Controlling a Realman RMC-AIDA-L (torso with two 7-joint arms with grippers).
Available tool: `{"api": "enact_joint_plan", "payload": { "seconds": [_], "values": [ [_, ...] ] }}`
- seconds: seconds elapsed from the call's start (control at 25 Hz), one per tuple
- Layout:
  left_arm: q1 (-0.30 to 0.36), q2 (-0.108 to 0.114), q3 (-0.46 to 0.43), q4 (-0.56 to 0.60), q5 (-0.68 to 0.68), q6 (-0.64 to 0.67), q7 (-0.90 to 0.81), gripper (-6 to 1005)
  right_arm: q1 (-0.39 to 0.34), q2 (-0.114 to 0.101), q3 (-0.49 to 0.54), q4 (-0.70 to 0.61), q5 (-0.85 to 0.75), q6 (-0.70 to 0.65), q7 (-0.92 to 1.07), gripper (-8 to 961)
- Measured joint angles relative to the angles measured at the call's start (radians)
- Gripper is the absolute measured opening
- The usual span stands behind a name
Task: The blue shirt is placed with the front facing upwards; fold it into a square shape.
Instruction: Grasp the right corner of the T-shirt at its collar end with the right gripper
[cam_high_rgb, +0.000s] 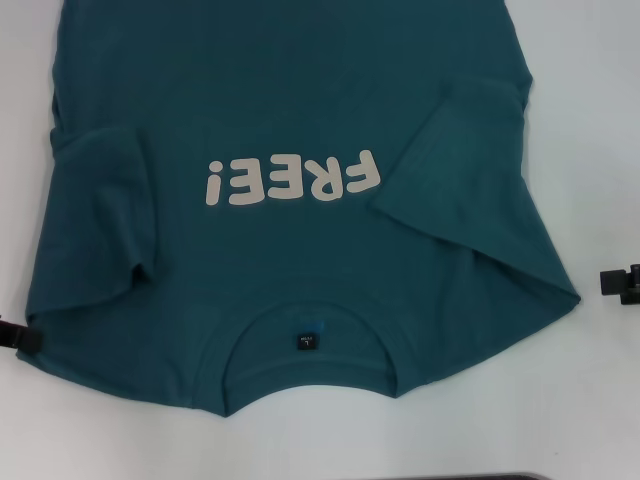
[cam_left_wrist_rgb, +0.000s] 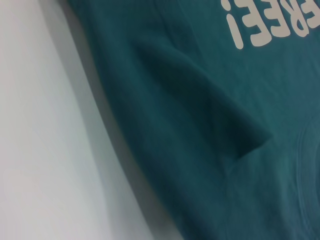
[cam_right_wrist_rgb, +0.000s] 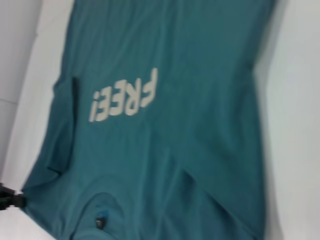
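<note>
The left gripper (cam_high_rgb: 22, 338) shows only as a dark tip at the left edge of the head view, touching the shirt's shoulder corner; whether its fingers are apart or together cannot be told. The right gripper (cam_high_rgb: 622, 283) sits at the right edge, just off the cloth, its fingers equally unreadable. Between them the blue shirt (cam_high_rgb: 290, 250) lies front up on the white table (cam_high_rgb: 600, 150), filling the frame's middle, collar toward the bottom, both sleeves folded inward over the chest beside the print.
</note>
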Motion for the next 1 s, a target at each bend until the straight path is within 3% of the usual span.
{"api": "enact_joint_plan", "payload": {
  "seconds": [0.48, 1.0],
  "values": [
    [-0.003, 0.000, 0.000, 0.000, -0.001, -0.002, 0.000, 32, 0.039, 0.031, -0.011, -0.013, -0.092, -0.051, 0.008, 748],
    [-0.007, -0.001, 0.002, 0.000, -0.002, -0.006, 0.005, 32, 0.075, 0.049, -0.015, -0.013, -0.130, -0.060, 0.016, 745]
  ]
}}
